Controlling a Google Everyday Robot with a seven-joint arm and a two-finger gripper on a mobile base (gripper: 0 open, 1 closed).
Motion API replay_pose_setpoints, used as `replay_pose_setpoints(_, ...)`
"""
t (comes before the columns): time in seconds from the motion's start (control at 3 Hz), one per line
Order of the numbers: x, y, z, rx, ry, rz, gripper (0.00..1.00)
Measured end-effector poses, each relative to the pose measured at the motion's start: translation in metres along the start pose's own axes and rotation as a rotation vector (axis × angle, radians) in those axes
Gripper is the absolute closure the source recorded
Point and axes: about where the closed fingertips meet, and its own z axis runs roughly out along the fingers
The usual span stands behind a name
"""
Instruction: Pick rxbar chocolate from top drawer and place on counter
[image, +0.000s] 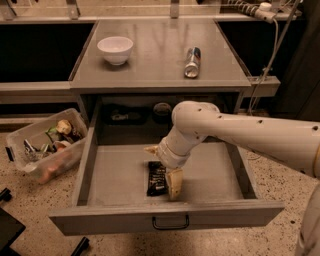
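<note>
Down inside the pulled-out top drawer (112, 175), a wide, shallow grey metal tray with a small dark handle (170, 222) at the centre of its front panel, the gripper (163, 167) hangs at the end of a thick white arm (240, 132) that reaches in from the right. Its two pale beige fingers are spread apart, with nothing clamped between them. One finger (175, 184) points toward the drawer front and the other (151, 149) toward the back left.

Directly beneath the gripper lies the rxbar chocolate (156, 179), a small flat bar in a glossy black wrapper with faint white print. It rests flat on the drawer floor, its length running front to back. The nearer finger stands just beside the bar's right edge, though whether it touches the wrapper cannot be told. The farther finger sits just past the bar's rear end.

Behind the gripper, in the shadowed back of the drawer, sit a dark flat object (122, 116) and a dark round one (161, 108), both too dim to identify.

Above and beyond the gripper spreads the counter (155, 75), a flat grey rectangular table top with a slight sheen. On it, up and to the left of the gripper, stands a white round bowl (115, 49). Up and slightly to the right lies a silver, blue and red can (192, 61) on its side.

Well to the left of the gripper, outside the drawer, a clear plastic bin (45, 147) holding assorted small items rests tilted on the speckled floor (40, 205).
</note>
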Motion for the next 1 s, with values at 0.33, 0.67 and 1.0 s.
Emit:
replay_pose_setpoints(0.33,0.004,0.007,0.009,-0.016,-0.012,0.023,0.0)
replay_pose_setpoints(0.67,0.006,0.015,0.019,-0.032,-0.032,0.04,0.0)
replay_pose_setpoints(1.0,0.006,0.015,0.02,-0.032,-0.032,0.04,0.19)
